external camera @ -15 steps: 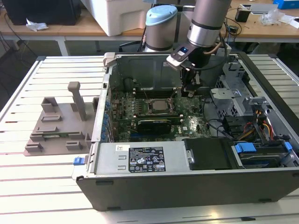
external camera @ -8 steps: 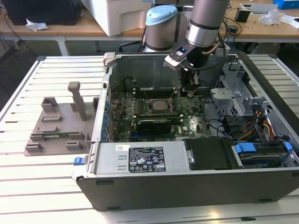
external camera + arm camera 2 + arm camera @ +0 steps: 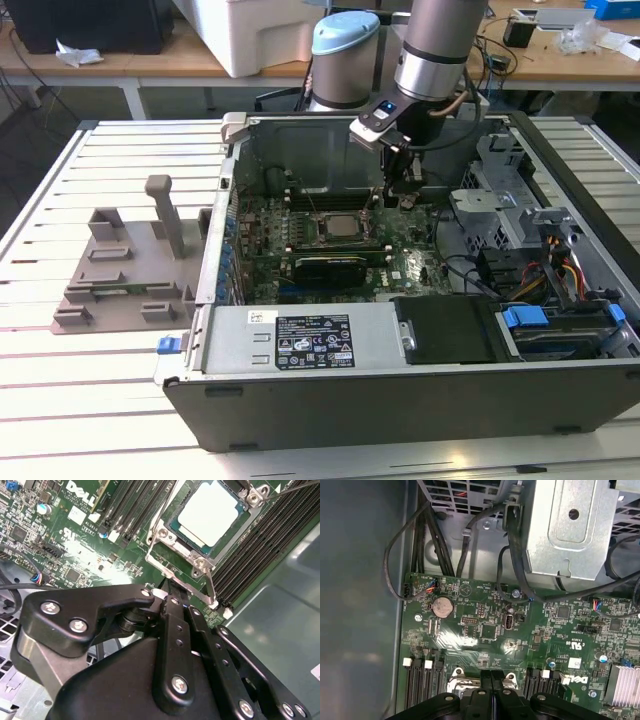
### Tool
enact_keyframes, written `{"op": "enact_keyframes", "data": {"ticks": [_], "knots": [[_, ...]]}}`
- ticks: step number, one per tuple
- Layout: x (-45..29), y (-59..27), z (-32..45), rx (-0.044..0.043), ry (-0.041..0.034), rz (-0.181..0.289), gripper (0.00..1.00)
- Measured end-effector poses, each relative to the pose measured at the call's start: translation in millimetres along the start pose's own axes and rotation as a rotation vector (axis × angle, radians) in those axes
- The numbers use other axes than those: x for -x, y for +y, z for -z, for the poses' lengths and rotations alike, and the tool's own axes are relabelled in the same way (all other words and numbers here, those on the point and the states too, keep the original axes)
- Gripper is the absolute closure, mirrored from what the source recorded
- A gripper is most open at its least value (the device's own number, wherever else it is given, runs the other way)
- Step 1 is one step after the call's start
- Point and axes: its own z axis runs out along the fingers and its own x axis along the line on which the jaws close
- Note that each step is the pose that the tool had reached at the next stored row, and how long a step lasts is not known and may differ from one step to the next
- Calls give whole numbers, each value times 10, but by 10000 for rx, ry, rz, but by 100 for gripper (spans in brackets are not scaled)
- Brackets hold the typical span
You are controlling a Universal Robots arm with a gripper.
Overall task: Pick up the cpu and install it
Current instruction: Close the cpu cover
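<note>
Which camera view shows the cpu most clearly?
The second wrist view: the cpu lies close, its silver top plain inside the socket. In the exterior view the cpu is a small, distant square.

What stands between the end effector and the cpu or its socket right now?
Nothing visible. The small square silver-topped cpu already lies in the metal-framed socket on the green motherboard. The black end effector is beside the socket, whose thin metal lever lies along the near edge.

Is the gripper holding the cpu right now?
No, the cpu lies in its socket, apart from the gripper.
</note>
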Motion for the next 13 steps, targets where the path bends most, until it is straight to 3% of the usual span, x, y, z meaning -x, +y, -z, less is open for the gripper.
{"op": "enact_keyframes", "data": {"ticks": [13], "knots": [[-14, -127, -14, -1, 0, 1, 89]]}}
